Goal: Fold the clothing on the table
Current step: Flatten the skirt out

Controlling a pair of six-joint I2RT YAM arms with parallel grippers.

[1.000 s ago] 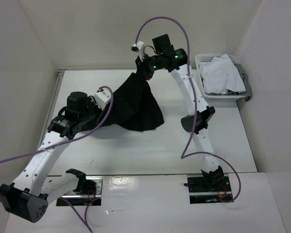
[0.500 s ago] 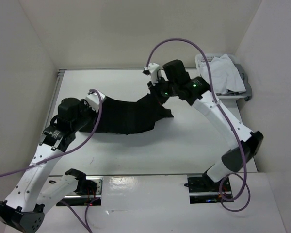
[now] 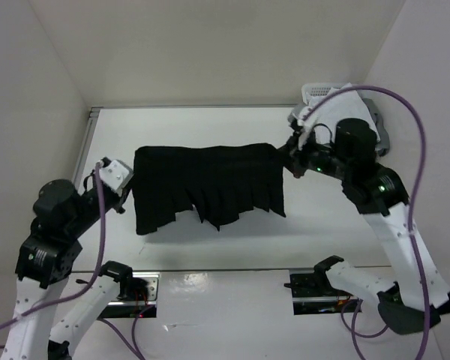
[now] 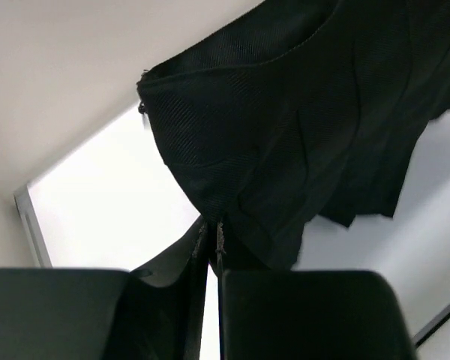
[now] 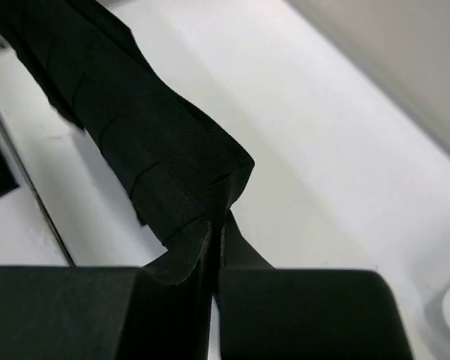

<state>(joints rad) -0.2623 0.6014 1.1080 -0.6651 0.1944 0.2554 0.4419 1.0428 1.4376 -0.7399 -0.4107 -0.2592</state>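
The clothing, a black pleated skirt [image 3: 210, 184], hangs stretched out wide above the white table [image 3: 210, 127], its waistband along the top and its ragged hem hanging toward the near side. My left gripper [image 3: 133, 171] is shut on the skirt's left top corner [image 4: 210, 202]. My right gripper [image 3: 285, 157] is shut on the right top corner [image 5: 210, 187]. In both wrist views the fabric runs into the closed jaws.
A white plastic basket [image 3: 315, 94] holding a white garment [image 3: 337, 101] stands at the back right corner, close behind my right arm. The table's metal rail [image 3: 86, 150] runs along the left side. Walls enclose the back and both sides.
Both arms pulled apart and toward the near side, lifting the skirt. It went from hanging slack between the grippers to a taut, spread sheet held by its two top corners.
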